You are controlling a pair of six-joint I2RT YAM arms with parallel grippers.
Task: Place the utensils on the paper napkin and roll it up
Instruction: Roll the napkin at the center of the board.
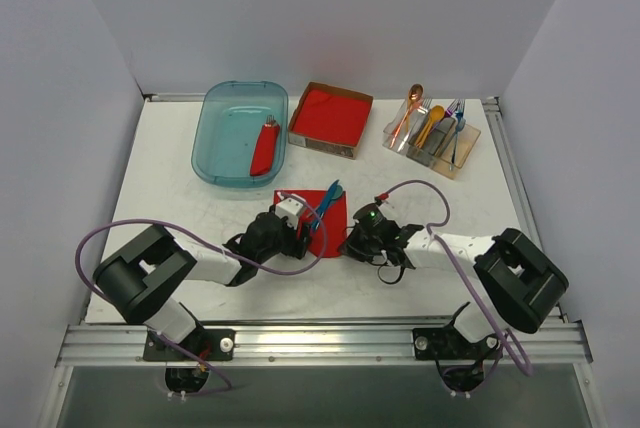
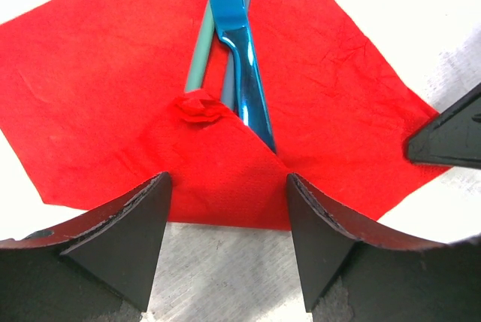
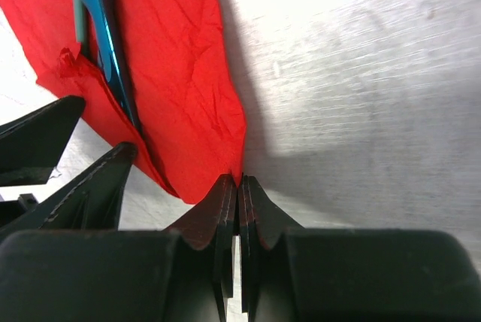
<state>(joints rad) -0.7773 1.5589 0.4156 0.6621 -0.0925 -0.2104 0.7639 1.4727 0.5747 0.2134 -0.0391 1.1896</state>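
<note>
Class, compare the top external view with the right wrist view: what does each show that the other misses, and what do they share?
Only the top external view shows the teal bin, the cardboard box of red napkins and the clear utensil holder. Only the right wrist view shows the right gripper shut on an edge of the paper napkin. Both show the paper napkin, the blue utensil lying on it and the left gripper close by.
</note>
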